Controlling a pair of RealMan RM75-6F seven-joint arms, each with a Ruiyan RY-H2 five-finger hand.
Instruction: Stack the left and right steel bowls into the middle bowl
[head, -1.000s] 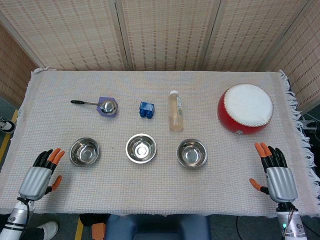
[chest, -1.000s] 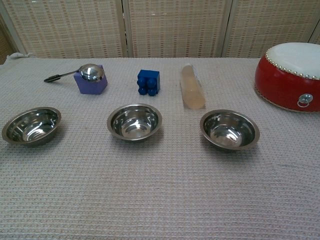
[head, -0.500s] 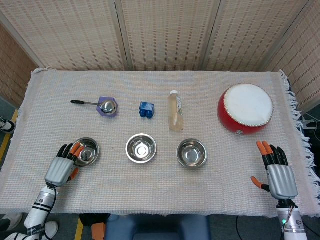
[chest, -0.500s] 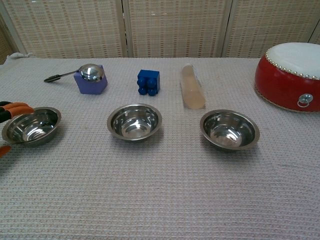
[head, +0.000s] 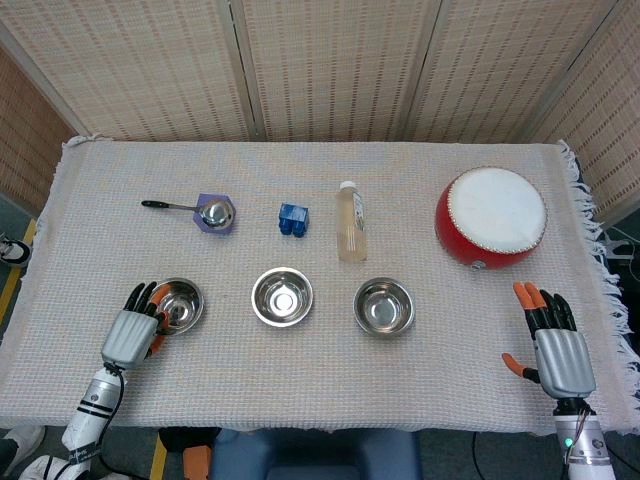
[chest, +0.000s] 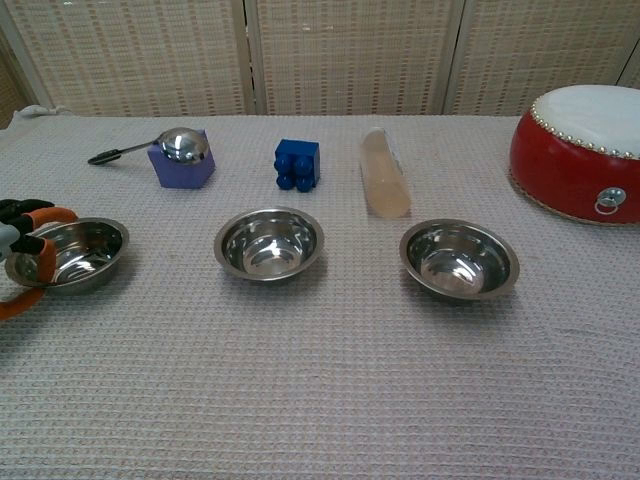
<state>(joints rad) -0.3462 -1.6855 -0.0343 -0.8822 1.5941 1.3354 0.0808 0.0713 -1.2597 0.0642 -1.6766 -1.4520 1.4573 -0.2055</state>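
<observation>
Three steel bowls stand in a row on the cloth. The left bowl has my left hand at its left rim. The fingers reach over that rim and touch it, while the thumb lies lower, a little apart from the bowl's wall. The bowl still rests on the cloth. The middle bowl and the right bowl are empty and untouched. My right hand lies open near the table's front right corner, well away from the right bowl.
Behind the bowls are a ladle on a purple block, a blue block and a bottle lying on its side. A red drum stands at the back right.
My left hand has moved right and forward onto the left bowl's rim, and the bowl has slid slightly to the right. The right hand has barely moved.
</observation>
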